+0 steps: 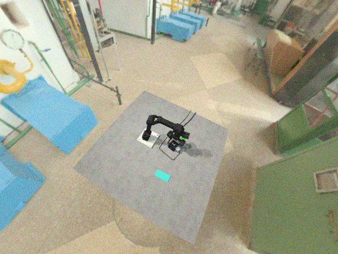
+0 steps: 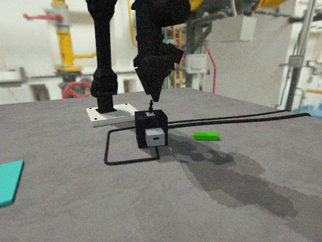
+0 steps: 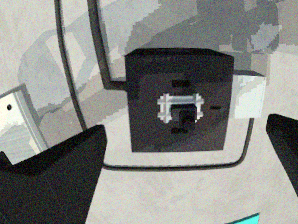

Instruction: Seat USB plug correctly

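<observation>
The black power cube point(image 2: 143, 129) point(image 3: 150, 130) stands on the grey table, with a white block point(image 2: 155, 137) point(image 3: 249, 97) on one side. The small black USB plug point(image 2: 150, 106) point(image 3: 187, 115) stands upright in the light metal socket point(image 3: 164, 108) on the cube's top. How deep it sits and which way round it faces cannot be told. My gripper point(image 2: 152, 98) point(image 3: 191, 128) points down just above the plug, pointing at the cube's top. Its fingers are wide apart, one on each side of the cube in the wrist view, with nothing between them.
Black cables point(image 2: 200, 120) point(image 3: 64, 55) run from the cube area to the far edge and loop around it. A green block point(image 2: 205, 136) lies beside the cube. A turquoise slab point(image 1: 162, 176) point(image 2: 8, 182) lies farther off. The arm's white base plate point(image 2: 123, 116) is behind the cube.
</observation>
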